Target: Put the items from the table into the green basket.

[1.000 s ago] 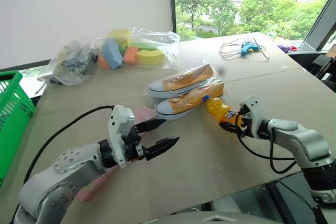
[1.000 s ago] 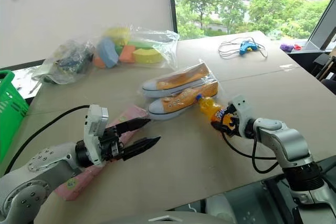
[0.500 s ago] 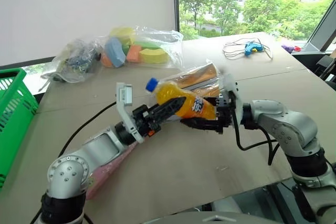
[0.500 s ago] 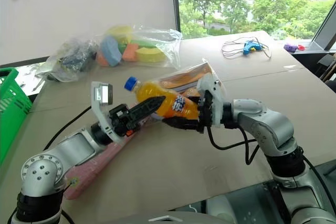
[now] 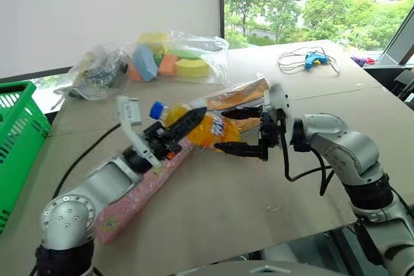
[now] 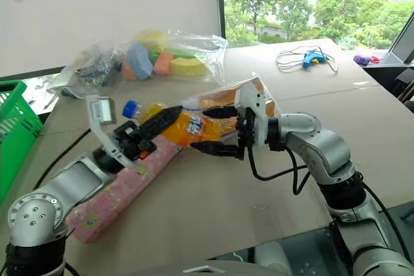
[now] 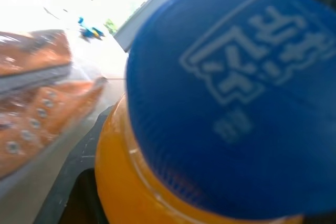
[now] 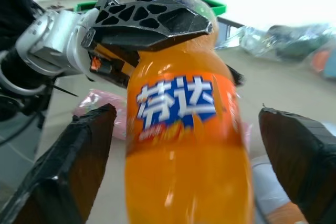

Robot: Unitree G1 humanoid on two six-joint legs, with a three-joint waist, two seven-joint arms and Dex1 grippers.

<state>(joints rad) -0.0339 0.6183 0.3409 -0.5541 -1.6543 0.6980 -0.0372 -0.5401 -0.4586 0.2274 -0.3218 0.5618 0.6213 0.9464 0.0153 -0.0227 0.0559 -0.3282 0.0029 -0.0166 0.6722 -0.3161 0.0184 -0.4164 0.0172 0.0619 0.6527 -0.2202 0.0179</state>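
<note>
A: Right wrist view: we see the right pincer (image 8: 184, 166) spread wide, its 2 fingers (image 8: 71, 166) standing clear either side of the orange drink bottle (image 8: 184, 145), not touching it.

B: Agreed. In the left eye view the left pincer (image 5: 184, 124) is pinching the bottle near the neck, 1 black finger lying across the shoulder just below the blue cap (image 5: 157, 109). Bottle is held up off the worktop (image 5: 259, 185), lying roughly level between both arms.

A: So we call this a handover, right to left, release side done.

B: Yes, as a judgement. The green basket (image 5: 19, 140) sits at the robot's left edge, well apart from the bottle. Next the left arm needs to swing out over the basket and let go; the right must back away first.

A: Left on the worktop: pink patterned box (image 5: 139, 192) under the left arm, wrapped sneakers (image 5: 239, 92) behind the bottle, bags of foam shapes (image 5: 168, 63) at the far side.

B: 1 item in hand, none binned that we can see.
</note>
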